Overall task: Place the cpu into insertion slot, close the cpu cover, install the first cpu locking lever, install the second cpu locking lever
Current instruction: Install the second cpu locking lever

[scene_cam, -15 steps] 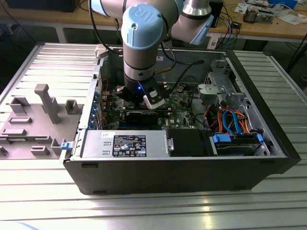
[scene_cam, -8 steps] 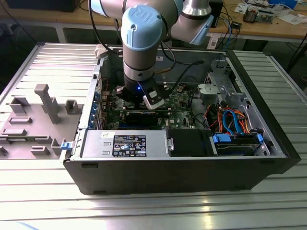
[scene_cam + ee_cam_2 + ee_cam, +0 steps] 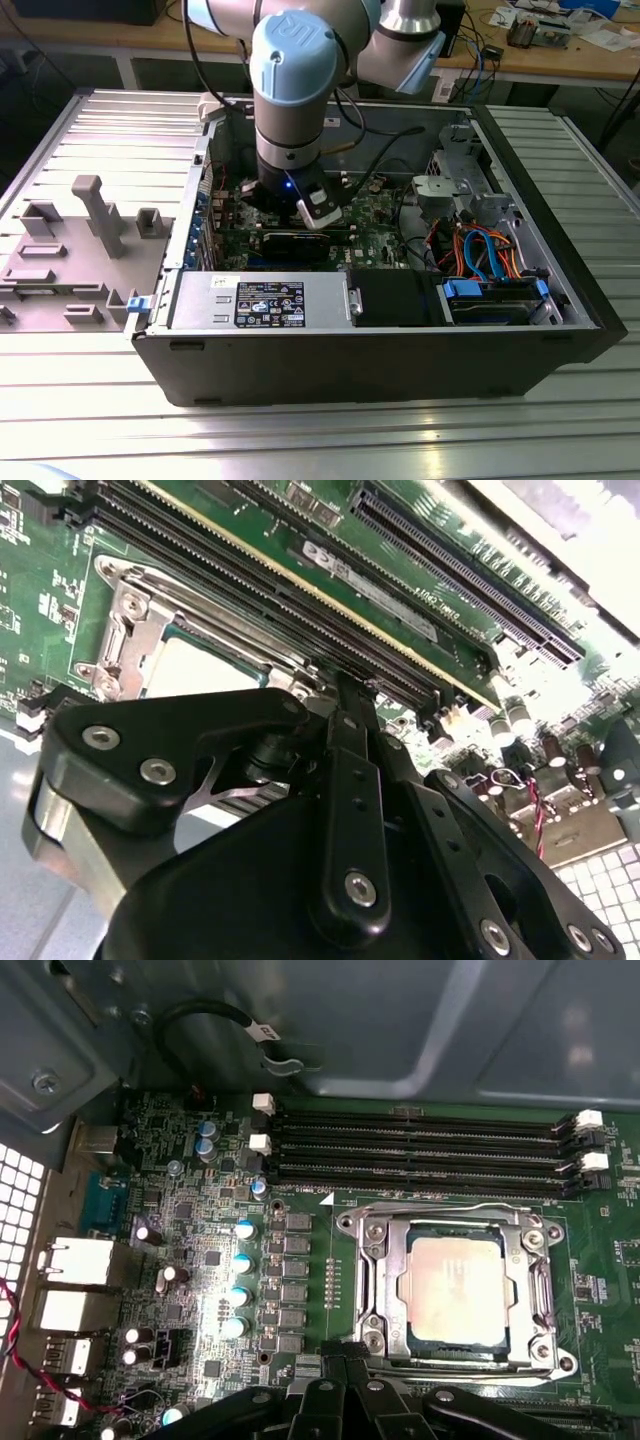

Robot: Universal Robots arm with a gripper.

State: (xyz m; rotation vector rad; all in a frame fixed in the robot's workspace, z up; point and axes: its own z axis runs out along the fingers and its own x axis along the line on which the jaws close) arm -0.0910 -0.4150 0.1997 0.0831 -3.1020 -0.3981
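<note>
In the first wrist view the cpu (image 3: pixel 455 1290) lies flat in the insertion slot (image 3: pixel 548 1358), silver top up. The pin field is hidden under it. The cpu cover (image 3: pixel 383 1295) is folded down around the chip, its window framing it. Thin wire levers (image 3: pixel 440 1210) run along the socket's edges. My gripper (image 3: pixel 345 1358) stands at the socket's near corner, fingertips together and touching the socket rim. The second wrist view has the black gripper (image 3: pixel 340 685) right beside the cpu (image 3: pixel 200 665) and the cover (image 3: pixel 140 610). From the exterior view the gripper (image 3: pixel 312 215) is low over the motherboard.
Long black memory slots (image 3: pixel 420 1150) run just beyond the socket. Capacitors (image 3: pixel 240 1260) and rear ports (image 3: pixel 75 1260) stand to one side. The case holds a power supply box (image 3: pixel 260 300) and a cabled drive cage (image 3: pixel 490 265). A grey fixture plate (image 3: pixel 80 240) lies at the exterior view's left.
</note>
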